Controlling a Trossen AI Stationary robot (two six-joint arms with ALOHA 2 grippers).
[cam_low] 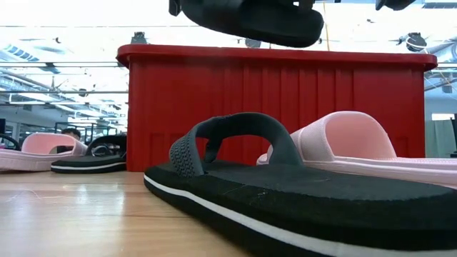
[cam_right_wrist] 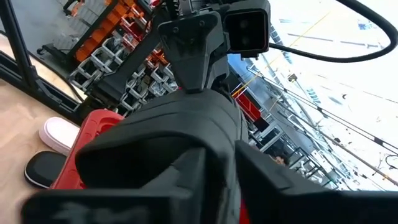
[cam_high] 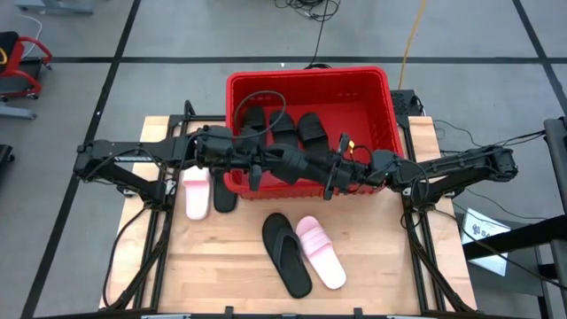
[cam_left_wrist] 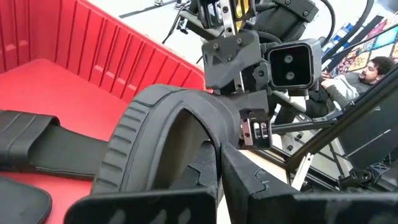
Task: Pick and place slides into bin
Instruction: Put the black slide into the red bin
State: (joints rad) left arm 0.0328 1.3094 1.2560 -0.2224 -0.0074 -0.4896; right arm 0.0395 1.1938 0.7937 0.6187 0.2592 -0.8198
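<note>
Black rubber, one slide (cam_high: 297,164) hung above the red bin's (cam_high: 239,84) front rim. We had the left gripper (cam_high: 282,160) clamped on it, and the right gripper (cam_high: 330,170) closed on its other end.

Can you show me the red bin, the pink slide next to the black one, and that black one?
Bin (cam_high: 379,78): high view, rim.
Pink slide (cam_high: 314,238): high view, strap.
Black slide (cam_high: 291,264): high view, sole.

Bright, even overhead light, blown-out ceiling glare in low view, blurred wrist foregrounds
</note>
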